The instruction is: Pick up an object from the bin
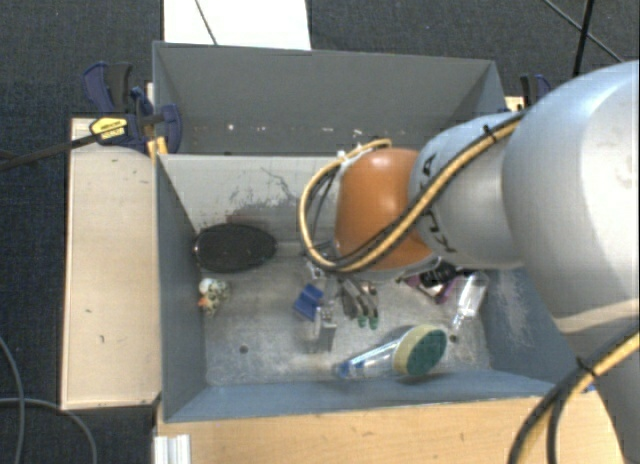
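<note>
My gripper (pixel 338 314) reaches down from under the orange cover into the middle of the bin floor. A small blue block-like thing (pixel 307 302) lies right against its left side; whether it is gripped I cannot tell. Just right of the gripper, near the front wall, lies a clear plastic bottle (pixel 368 359) on its side, with a round green-faced disc (pixel 421 350) at its right end. A clear tube (pixel 466 301) lies further right, beside a dark purple-and-black item (pixel 434 280) partly hidden under the arm.
A black oval object (pixel 235 249) rests at the back left of the floor. A small speckled ball (pixel 211 295) sits below it near the left wall. The arm and its orange cover hang over the bin's right half.
</note>
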Tool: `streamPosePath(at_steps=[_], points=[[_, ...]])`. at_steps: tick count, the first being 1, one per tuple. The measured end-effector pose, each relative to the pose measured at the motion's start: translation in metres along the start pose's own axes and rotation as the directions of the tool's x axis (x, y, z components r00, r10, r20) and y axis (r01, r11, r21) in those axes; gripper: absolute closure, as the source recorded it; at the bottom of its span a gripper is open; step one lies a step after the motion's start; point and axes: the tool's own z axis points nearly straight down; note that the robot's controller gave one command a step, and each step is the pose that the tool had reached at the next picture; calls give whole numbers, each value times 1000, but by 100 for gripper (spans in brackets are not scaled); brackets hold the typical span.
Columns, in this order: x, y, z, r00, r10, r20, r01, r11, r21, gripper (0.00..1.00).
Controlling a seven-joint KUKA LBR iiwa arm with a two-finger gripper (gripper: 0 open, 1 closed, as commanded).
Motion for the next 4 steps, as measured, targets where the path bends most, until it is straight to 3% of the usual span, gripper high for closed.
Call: streamPosePath(at_steps=[1, 2, 3, 4], points=[[9, 4, -36, 998, 64, 12, -64, 998, -3, 0], [7, -1, -34, 998, 66, 12, -66, 998, -3, 0], [11, 0, -5, 992, 124, 12, -124, 992, -4, 0], [10, 0, -6, 992, 127, 14, -127, 992, -5, 0]])
